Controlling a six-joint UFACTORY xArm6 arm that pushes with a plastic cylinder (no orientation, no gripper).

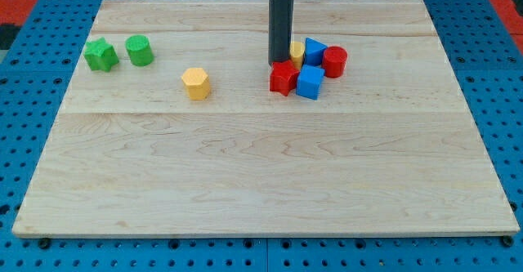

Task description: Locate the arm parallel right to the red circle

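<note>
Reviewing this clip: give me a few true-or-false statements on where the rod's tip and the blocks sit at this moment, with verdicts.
1. My tip is at the view's right of the red circle. False: it is at the view's left of it, on the cluster's left edge.
2. Two green blocks, a green star and a green cylinder, sit near the board's left end. True.
3. The yellow hexagon touches the cluster. False: it stands alone, left of it.
4. The red circle is the cluster's rightmost block. True.
5. Two blue blocks are in the cluster. True.
</note>
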